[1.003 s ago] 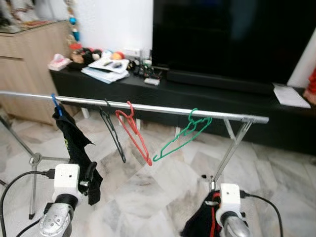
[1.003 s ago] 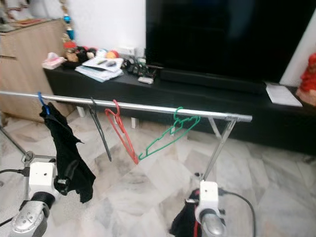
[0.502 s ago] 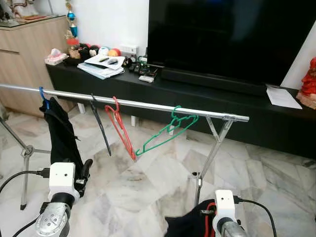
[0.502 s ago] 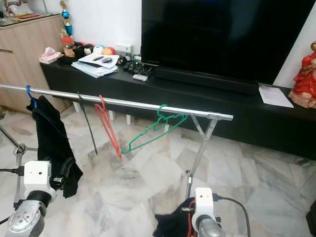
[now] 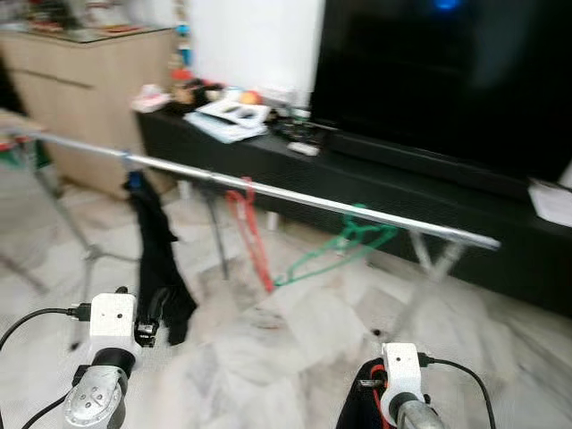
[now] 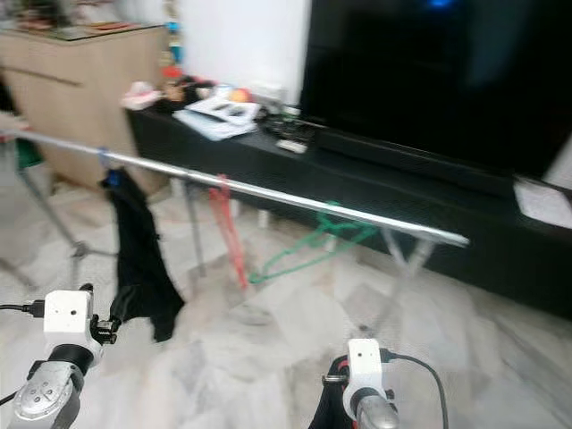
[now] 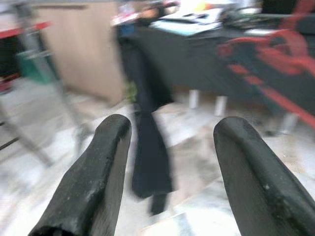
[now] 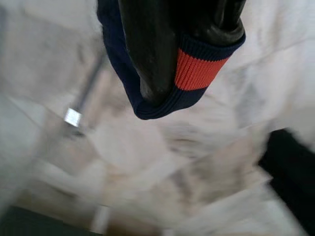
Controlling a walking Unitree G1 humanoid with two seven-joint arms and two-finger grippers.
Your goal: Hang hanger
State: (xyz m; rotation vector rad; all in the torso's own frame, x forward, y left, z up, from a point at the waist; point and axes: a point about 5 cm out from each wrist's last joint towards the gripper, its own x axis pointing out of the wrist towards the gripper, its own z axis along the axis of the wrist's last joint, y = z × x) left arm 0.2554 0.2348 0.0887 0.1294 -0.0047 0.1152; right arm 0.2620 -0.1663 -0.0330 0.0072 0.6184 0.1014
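The right tool (image 8: 182, 54) stays clamped on a navy garment with a red band (image 8: 199, 69); the left tool (image 7: 170, 172) hangs with fingers spread. The camera has swung, blurring everything. On the rail (image 5: 295, 196): one red hanger (image 5: 255, 237), one green hanger (image 5: 344, 250), one black garment (image 5: 159, 259).

Black TV console (image 5: 429, 183) as landmark. Dark TV screen (image 5: 447, 80) stands on it. Papers (image 5: 234, 119) and small clutter on its left end; white sheet (image 5: 552, 201) on its right end. Wooden cabinet (image 5: 80, 98) beside its left end. My view blurred. Marble floor (image 5: 286, 349) before it.
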